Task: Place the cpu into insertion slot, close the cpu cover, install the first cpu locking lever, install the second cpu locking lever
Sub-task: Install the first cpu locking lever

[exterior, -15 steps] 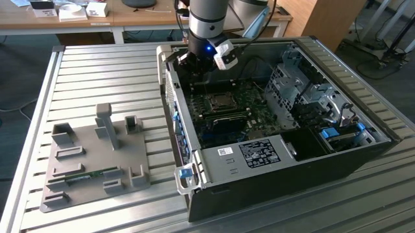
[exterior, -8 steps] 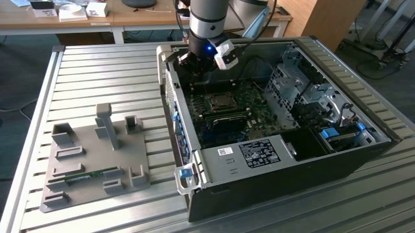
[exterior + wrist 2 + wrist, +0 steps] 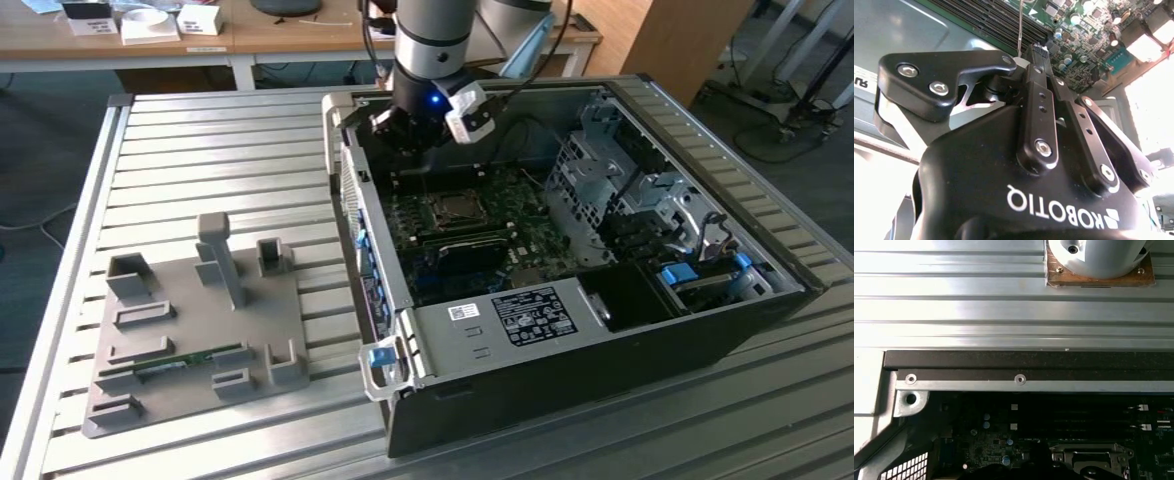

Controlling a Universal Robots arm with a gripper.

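End effector [image 3: 1037, 50] near flat-lying cpu cover [image 3: 1070, 456]

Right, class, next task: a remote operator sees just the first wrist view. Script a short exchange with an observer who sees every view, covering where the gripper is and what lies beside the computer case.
Operator: Where is the gripper right now?
Observer: In the exterior view the gripper hangs inside the open case, close to the insertion slot.
Operator: And what lies beside the case?
Observer: A grey fixture plate sits on the table to the exterior view's left of the case, with a green memory stick lying in it.
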